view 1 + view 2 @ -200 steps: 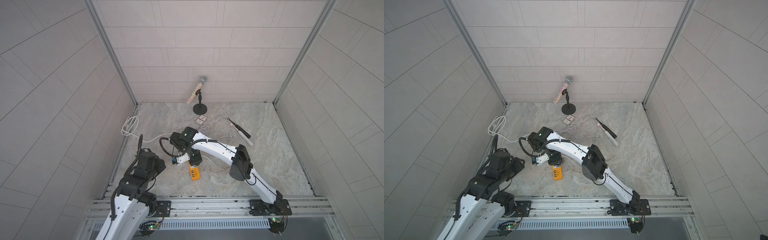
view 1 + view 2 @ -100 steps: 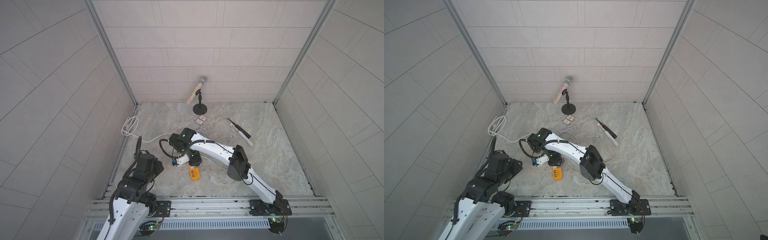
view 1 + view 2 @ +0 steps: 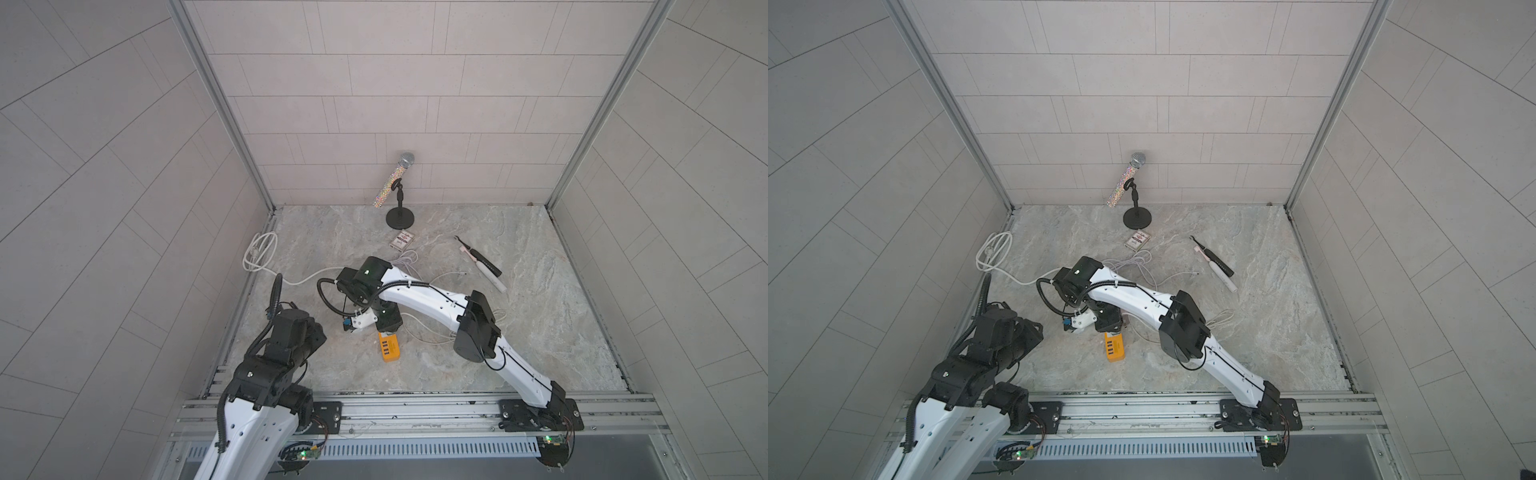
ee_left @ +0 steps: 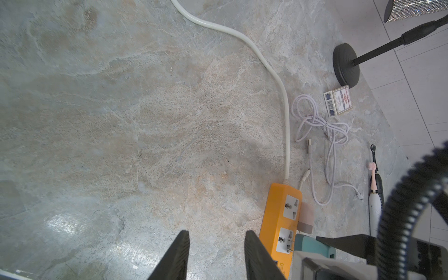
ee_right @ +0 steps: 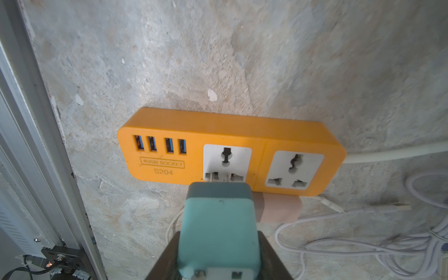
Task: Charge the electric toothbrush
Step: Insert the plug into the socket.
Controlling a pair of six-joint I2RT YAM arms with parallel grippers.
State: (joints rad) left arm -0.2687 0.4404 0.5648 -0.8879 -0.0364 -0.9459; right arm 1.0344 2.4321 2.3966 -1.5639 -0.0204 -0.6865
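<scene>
Teal adapter is clamped in your right gripper, prongs at the strip; push askew and it may skid. Left gripper gapes empty; toothbrush lies at two o'clock from the strip

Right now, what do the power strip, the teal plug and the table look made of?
Power strip: orange moulded plastic, smooth, slightly glossy, with embossed lettering. Plug: teal plastic, matte, rounded edges. Table: looks like stone or a stone-print surface, veined grey-beige; which, I cannot tell.

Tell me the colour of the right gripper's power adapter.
Power adapter is teal, clearest in right wrist view.
</scene>
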